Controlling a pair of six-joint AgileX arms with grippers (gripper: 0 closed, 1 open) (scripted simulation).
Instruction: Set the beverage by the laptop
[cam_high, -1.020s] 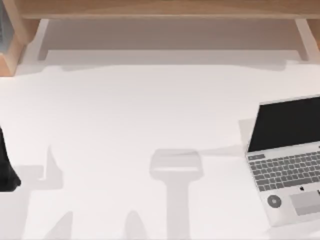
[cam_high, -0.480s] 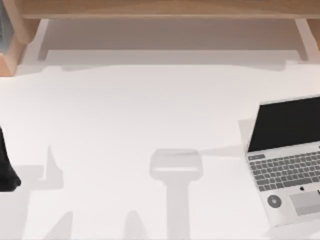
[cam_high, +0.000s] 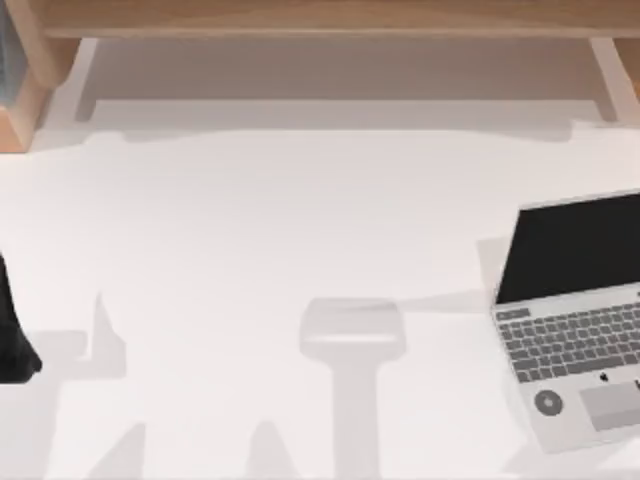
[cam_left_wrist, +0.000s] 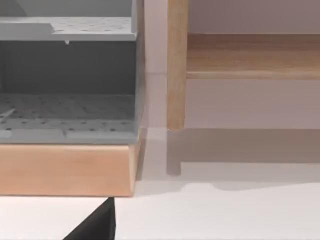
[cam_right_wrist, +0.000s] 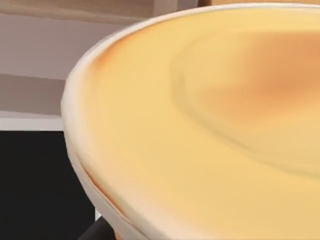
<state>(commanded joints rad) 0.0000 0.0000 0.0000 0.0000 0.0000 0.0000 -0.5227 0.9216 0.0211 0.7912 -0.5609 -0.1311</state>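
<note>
One beverage (cam_right_wrist: 210, 125), seemingly against right end effector.

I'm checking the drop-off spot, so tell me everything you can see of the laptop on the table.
The laptop sits at the top view's right edge of the white table, partly cut off by the frame. It looks like silver-grey metal. Its lid is open, with a black, unlit screen raised towards the back. Below that lie rows of grey keys, a pale trackpad and a small round grey mark on the palm rest. It is turned slightly askew to the table edge, lies flat on the tabletop, and nothing else touches it.
</note>
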